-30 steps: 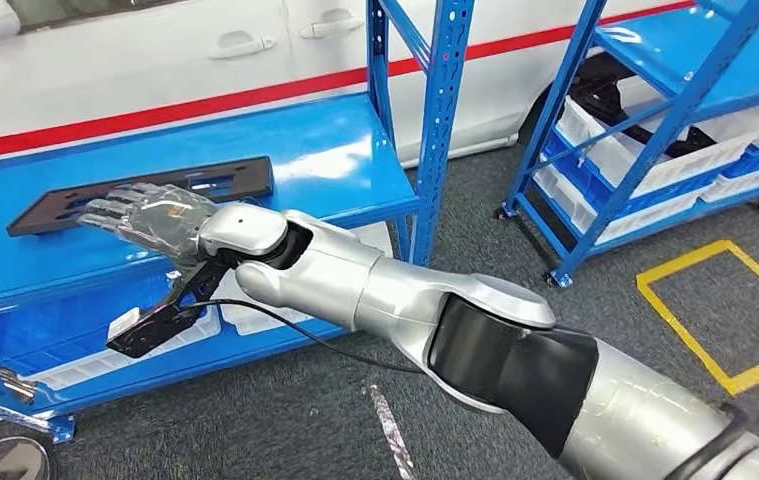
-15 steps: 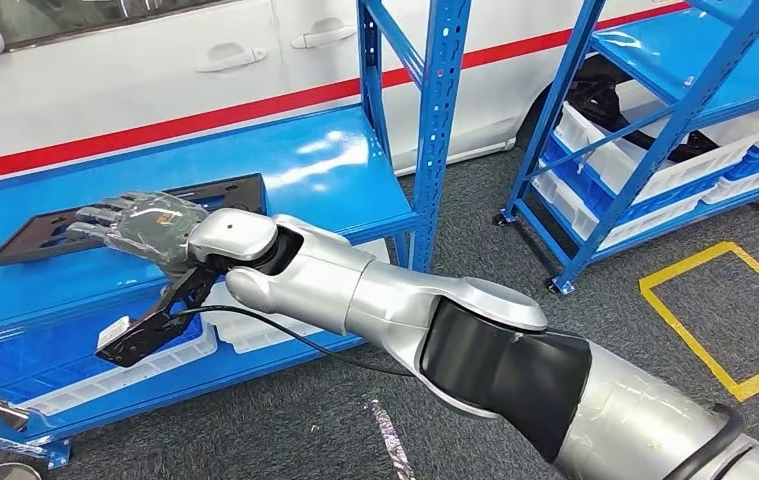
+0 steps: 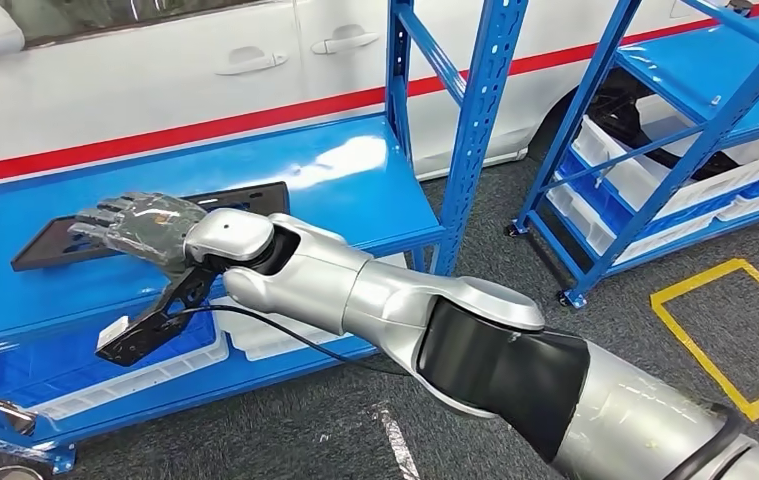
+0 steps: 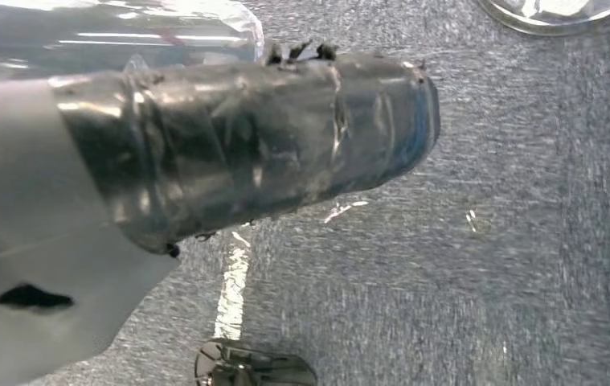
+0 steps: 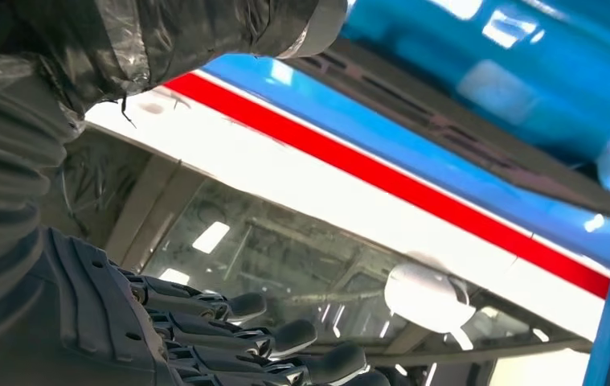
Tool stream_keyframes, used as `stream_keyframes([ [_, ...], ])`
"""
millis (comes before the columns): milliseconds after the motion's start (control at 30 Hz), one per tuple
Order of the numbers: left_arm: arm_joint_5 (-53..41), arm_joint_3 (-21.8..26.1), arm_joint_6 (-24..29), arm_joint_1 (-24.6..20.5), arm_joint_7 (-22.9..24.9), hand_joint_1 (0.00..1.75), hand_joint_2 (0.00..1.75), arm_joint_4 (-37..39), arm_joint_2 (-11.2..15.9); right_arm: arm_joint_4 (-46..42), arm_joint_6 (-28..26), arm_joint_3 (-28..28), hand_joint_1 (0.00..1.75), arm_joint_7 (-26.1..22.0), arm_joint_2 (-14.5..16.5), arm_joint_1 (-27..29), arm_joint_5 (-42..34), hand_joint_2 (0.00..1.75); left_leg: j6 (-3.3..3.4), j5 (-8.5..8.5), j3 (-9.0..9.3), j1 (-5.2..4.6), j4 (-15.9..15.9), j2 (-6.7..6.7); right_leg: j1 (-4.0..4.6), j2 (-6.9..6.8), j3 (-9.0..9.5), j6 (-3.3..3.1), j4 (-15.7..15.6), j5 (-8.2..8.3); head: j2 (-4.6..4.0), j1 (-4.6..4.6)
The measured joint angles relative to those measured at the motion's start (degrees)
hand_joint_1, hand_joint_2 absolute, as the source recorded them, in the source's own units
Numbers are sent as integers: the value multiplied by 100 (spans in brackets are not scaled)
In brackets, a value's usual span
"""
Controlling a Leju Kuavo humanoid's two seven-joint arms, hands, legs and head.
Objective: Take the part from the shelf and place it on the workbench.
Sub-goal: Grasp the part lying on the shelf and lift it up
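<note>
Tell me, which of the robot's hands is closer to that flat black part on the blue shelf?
The right. The right hand is stretched out over the flat black part, fingers apart. The left hand hangs low over the grey floor, away from the shelf.

Silver arm (image 3: 355,290), dark fingers (image 5: 285,338)

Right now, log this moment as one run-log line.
right hand: open, over black part | part: flat on blue shelf | left hand: hanging over floor | step: grasp pending

Head view high, looking down over blue shelf (image 3: 355,180), right wrist view close beneath it, left wrist view facing floor (image 4: 486,241)
</note>
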Motion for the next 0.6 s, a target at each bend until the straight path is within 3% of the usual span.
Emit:
stream_keyframes([
  [67,1,-1,0,-6,8,0,0,1,-7,5,13,0,0,24,-2,-10,10,175,-62,-42,7,-4,4,2,16,11,68,-27,-119,-34,0,-12],
  [167,11,-1,2,-5,14,0,0,3,-16,8,44,0,0,39,-2,-20,18,175,-172,-153,-35,22,141,20,-37,25,162,-84,-208,-46,0,-20],
  [200,18,-1,4,-9,14,0,0,4,-21,10,74,1,0,44,1,-25,23,175,-215,-258,-154,39,380,23,-60,21,206,-103,-233,-58,0,-27],
  [267,32,-1,7,-16,12,0,0,5,-22,32,151,5,0,66,1,-24,36,175,-297,-514,-565,86,1103,25,-69,15,262,-125,-245,-103,0,-36],
  [300,38,-1,7,-8,12,0,0,5,-21,52,179,9,0,79,-1,-11,42,175,-330,-569,-773,111,1404,26,-74,16,285,-124,-241,-131,0,-36],
  [333,40,-1,7,4,12,0,0,5,-21,77,192,15,0,91,-3,3,48,175,-357,-515,-901,134,1522,27,-81,20,311,-115,-233,-163,0,-36],
  [367,42,-1,7,15,12,0,0,5,-21,101,194,20,0,98,-5,13,54,175,-376,-348,-921,152,1419,28,-93,26,343,-99,-221,-198,0,-36],
  [400,42,-1,7,24,12,0,0,5,-21,125,193,24,0,104,-7,19,60,175,-393,-83,-828,166,1099,32,-109,32,383,-76,-204,-241,0,-36],
  [467,42,-1,7,25,12,0,0,5,-21,173,193,26,0,114,-10,16,70,175,-400,330,-518,161,330,39,-125,36,449,-15,-177,-325,0,-47],
  [533,39,-1,7,9,13,0,0,5,-21,236,192,28,0,120,-19,12,78,175,-334,382,-346,125,-25,36,-116,38,470,54,-182,-368,0,-66],
  [600,36,-2,7,1,15,0,0,5,-22,315,190,32,0,122,-29,12,80,175,-231,326,-310,111,-62,28,-104,36,495,124,-216,-385,0,-72],
])
